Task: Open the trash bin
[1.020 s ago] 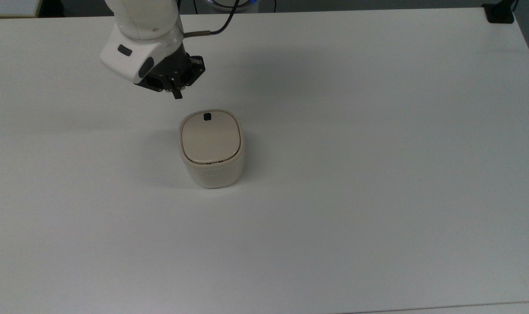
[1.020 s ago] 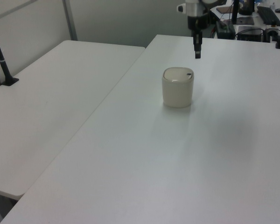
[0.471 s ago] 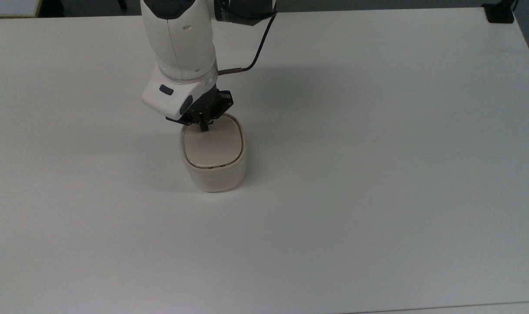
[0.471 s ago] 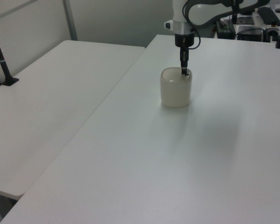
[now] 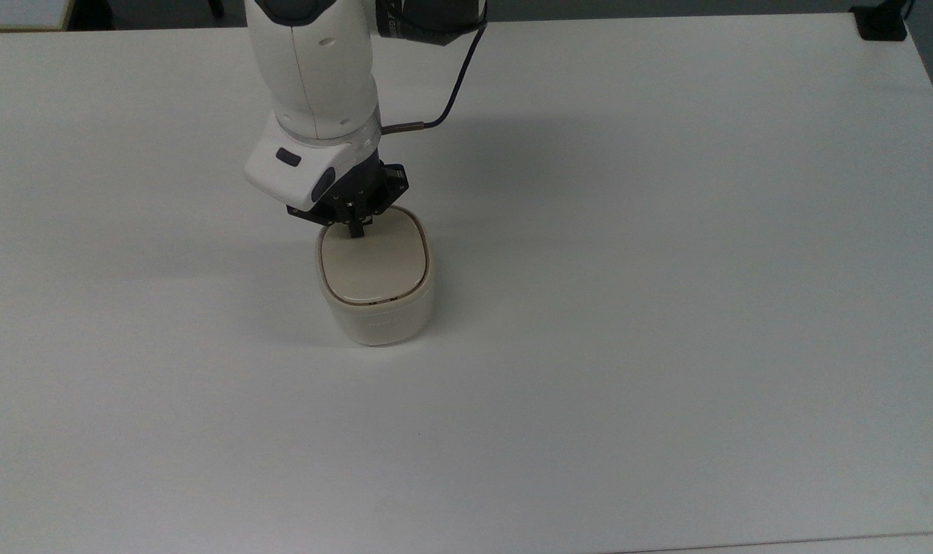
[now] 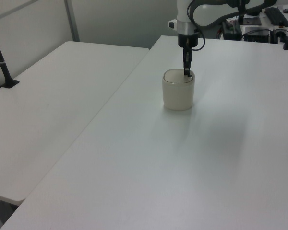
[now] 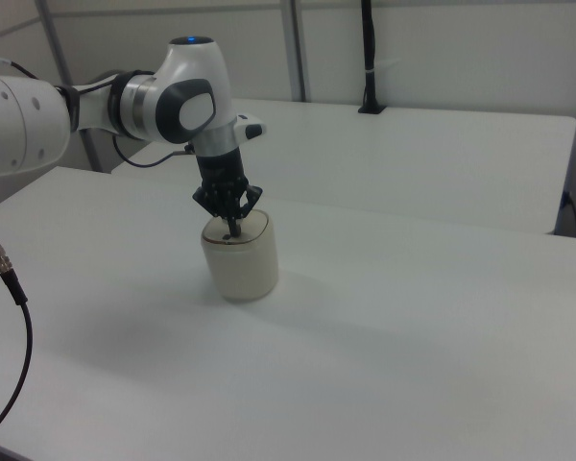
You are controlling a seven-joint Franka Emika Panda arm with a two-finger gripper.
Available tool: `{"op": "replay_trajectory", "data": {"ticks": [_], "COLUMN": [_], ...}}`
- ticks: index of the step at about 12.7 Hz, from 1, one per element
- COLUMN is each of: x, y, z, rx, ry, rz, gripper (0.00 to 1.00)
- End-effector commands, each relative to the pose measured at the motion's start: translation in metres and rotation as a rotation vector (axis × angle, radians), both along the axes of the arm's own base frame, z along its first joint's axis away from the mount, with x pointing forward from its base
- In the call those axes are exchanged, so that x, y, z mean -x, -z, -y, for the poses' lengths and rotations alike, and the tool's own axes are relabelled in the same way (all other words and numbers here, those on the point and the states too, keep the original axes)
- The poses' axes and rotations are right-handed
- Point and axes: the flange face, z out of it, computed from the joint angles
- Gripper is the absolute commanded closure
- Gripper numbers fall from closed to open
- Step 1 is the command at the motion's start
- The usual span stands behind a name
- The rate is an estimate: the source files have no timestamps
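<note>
1. White tables fill the room: the near table (image 5: 666, 308) carries the work, and a second table (image 6: 53, 105) stands beside it in the left view.
2. On the near table stands the trash bin (image 5: 374, 300) (cream body, tan lid (image 5: 370, 265)), upright, left of centre in the top view.
3. Directly above the bin hangs the gripper (image 5: 354, 231), pointing straight down, its tip touching the lid near the edge closest to the arm.
4. Its 2 jaws are pressed together into 1 narrow tip, holding nothing.
5. The lid lies flat, closed on the bin.
6. A dark cable (image 5: 454, 88) loops from the arm's wrist.
</note>
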Motion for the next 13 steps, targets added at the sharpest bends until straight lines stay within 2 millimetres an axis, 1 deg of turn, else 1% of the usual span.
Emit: {"op": "replay_trajectory", "data": {"ticks": [1,2,3,4,5,6,7,9,11,13], "x": [0.028,0.041,0.051,0.060,0.069,0.079,0.085,0.088,0.095,0.096], "y": [-0.041,-0.067,-0.079,-0.090,-0.102,-0.120,-0.129,-0.134,-0.139,-0.137], "z": [0.033,0.046,0.051,0.056,0.061,0.073,0.075,0.070,0.066,0.068], "rx": [-0.023,-0.031,-0.037,-0.041,-0.040,-0.040,-0.029,-0.014,-0.003,-0.002], "ry": [0.047,0.067,0.088,0.113,0.152,0.231,0.273,0.329,0.349,0.375], "rz": [-0.037,-0.034,-0.052,-0.066,-0.070,-0.055,-0.047,-0.040,-0.050,-0.051], "gripper": [0.98,0.88,0.62,0.26,0.08,0.00,0.00,0.00,0.00,0.00]}}
